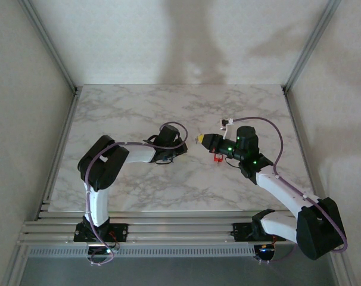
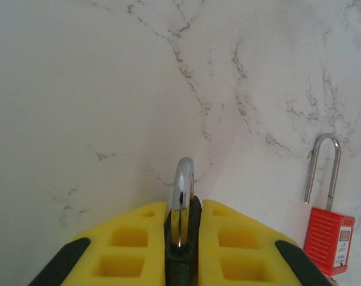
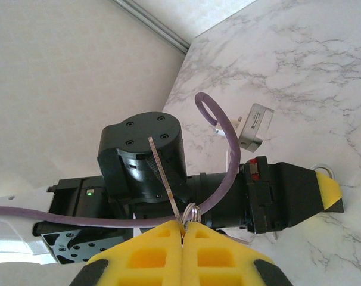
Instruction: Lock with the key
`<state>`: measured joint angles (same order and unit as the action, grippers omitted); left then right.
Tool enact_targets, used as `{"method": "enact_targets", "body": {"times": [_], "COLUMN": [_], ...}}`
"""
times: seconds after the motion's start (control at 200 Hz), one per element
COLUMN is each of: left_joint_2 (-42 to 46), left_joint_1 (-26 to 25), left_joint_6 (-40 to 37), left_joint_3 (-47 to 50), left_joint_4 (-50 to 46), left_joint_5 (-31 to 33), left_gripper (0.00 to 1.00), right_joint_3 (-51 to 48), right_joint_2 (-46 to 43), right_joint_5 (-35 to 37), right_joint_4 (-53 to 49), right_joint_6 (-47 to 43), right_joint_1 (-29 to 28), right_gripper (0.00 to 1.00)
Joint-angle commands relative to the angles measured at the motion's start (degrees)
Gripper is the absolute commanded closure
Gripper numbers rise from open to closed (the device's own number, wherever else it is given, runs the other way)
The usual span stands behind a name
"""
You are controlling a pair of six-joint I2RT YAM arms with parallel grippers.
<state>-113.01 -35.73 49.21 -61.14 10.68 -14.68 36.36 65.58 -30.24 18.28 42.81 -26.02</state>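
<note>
grip first: my left gripper (image 2: 181, 208) pinches a dark-bodied padlock (image 2: 180, 256) between its 2 yellow fingers (image 2: 133, 238). the padlock's silver shackle (image 2: 183, 179) sticks out past the tips, edge-on to the wrist camera. my right gripper (image 3: 183, 225) has its 2 yellow fingers (image 3: 222, 250) pressed together on a key (image 3: 165, 179). the thin blade rises from the pinch at a slant, and a small key ring (image 3: 191, 212) sits right at the pinch. both grippers hang over the middle of the marble tabletop (image 1: 109, 113), well away from every corner. a red padlock (image 2: 328, 238) lies flat on the tabletop, a little right of the centre and toward the near edge, with its white label up. it is near my right gripper in the top view and apart from my left gripper. i cannot tell whether its shackle is latched.
</note>
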Motion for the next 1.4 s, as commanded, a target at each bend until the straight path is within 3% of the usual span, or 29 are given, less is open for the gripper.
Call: {"method": "enact_targets", "body": {"times": [0.0,0.435,0.856,1.397], "left_joint_2": [-1.33,-1.07,2.93,19.75], "left_joint_1": [-0.49,-0.49,0.43,0.98], "left_joint_6": [-1.57,-2.98,-4.68,-10.72], "left_joint_3": [-1.3,-2.65,-2.66,-0.78], "left_joint_4": [-2.53,-5.2,-7.94,-10.13], "left_joint_5": [2.37,3.81,6.48,15.55], "left_gripper": [0.83,0.63,0.52,0.05], "right_joint_3": [-0.04,0.21,0.68,2.53], "right_joint_2": [0.58,0.9,0.82,5.31], "right_joint_5": [-1.49,-1.53,-0.17,2.85], "right_joint_4": [1.99,1.65,-0.6,-6.14], "right_joint_6": [0.26,0.4,-0.11,-2.11], "right_joint_1": [0.35,0.36,0.39,0.8], "right_gripper": [1.0,1.0,1.0,1.0]}}
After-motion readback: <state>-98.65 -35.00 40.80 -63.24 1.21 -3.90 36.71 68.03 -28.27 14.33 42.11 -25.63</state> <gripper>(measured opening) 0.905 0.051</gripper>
